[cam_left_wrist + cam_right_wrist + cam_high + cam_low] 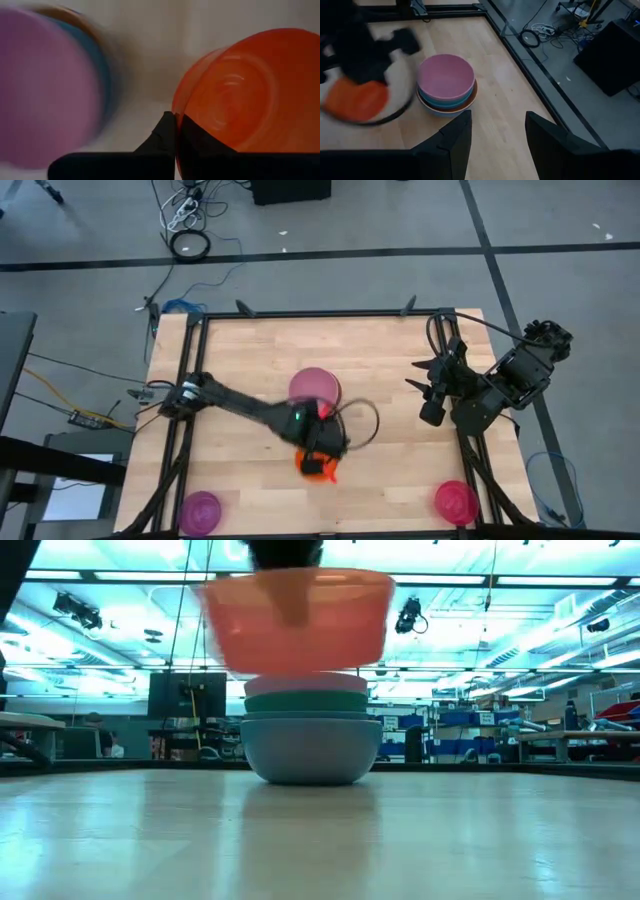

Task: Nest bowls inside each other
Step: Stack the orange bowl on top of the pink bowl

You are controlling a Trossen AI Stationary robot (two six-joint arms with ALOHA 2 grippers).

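Observation:
An orange bowl (318, 468) hangs above the table near its middle, with my left gripper (322, 452) shut on it. In the low view the orange bowl (295, 620) is raised in front of the stack. A stack of nested bowls (315, 388), pink on top, stands on the table just beyond it; the stack (312, 740) rests on its grey-blue bottom bowl. The right wrist view shows the stack (446, 82) and the orange bowl (355, 100). My right gripper (497, 135) waits open at the table's right side, holding nothing. My left gripper holds the orange bowl by its rim (175, 116), one finger inside the bowl and one outside. The fingers come from above, pointing steeply down. The bowl is lifted clear of the table, opening upward, roughly level.
A purple bowl (200, 512) sits near the table's near left corner and a magenta-red bowl (455, 502) near the near right corner. The black frame rail (320, 313) runs round the table's edges. Bare wood lies between the stack and the right arm.

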